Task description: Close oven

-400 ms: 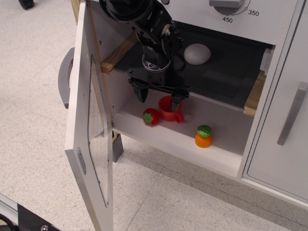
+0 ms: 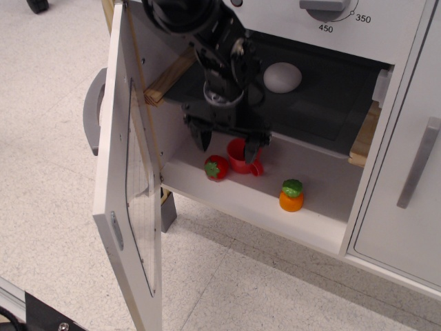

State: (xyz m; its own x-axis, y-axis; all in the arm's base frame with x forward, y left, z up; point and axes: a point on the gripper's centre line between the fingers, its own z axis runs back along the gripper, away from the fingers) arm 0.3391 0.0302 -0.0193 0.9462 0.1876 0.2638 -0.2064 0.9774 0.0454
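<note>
The white toy oven (image 2: pixel 275 207) stands open. Its side-hinged door (image 2: pixel 127 186) with a clear window swings out to the left, its grey bar handle (image 2: pixel 93 110) on the outer face. A grey dial (image 2: pixel 324 8) sits at the top. My gripper (image 2: pixel 226 142) hangs inside the oven mouth, fingers spread and empty, down at a red cup (image 2: pixel 242 156). A red strawberry (image 2: pixel 216 167) and an orange carrot (image 2: pixel 291 195) lie on the oven floor. A white egg (image 2: pixel 282 76) rests on the dark shelf (image 2: pixel 310 110).
A plain white cabinet door with a vertical grey handle (image 2: pixel 419 162) is at the right. Speckled floor (image 2: pixel 55 207) lies in front and to the left of the oven.
My gripper has hardly moved. The door and the toys have not moved.
</note>
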